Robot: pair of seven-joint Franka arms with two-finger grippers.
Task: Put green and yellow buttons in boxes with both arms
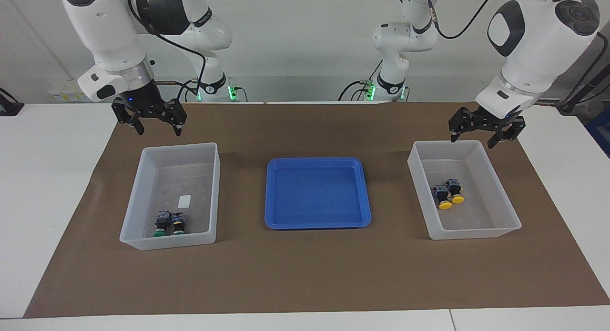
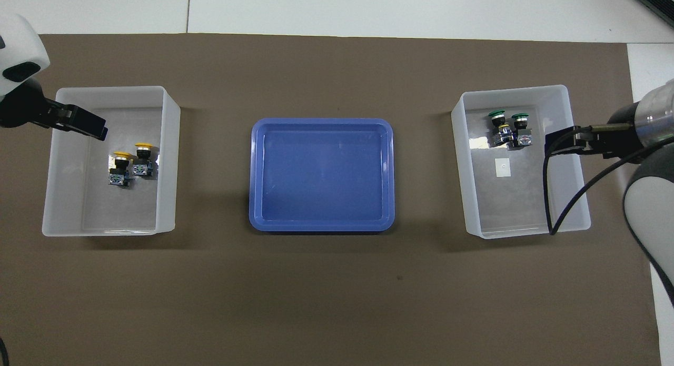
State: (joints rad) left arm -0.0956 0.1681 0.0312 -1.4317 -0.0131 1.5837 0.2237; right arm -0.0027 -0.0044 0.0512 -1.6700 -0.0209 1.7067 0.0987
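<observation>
Two yellow buttons (image 1: 449,194) in one box (image 1: 506,212), two green buttons (image 1: 167,224) in the other box (image 1: 138,197); left gripper (image 1: 472,139) and right gripper (image 1: 160,129) fingers wide, empty.

Even, bright light from above me; soft shadows hug the bins (image 1: 213,193) and tray (image 1: 366,193); everything sharp, slight glare inside one bin.
</observation>
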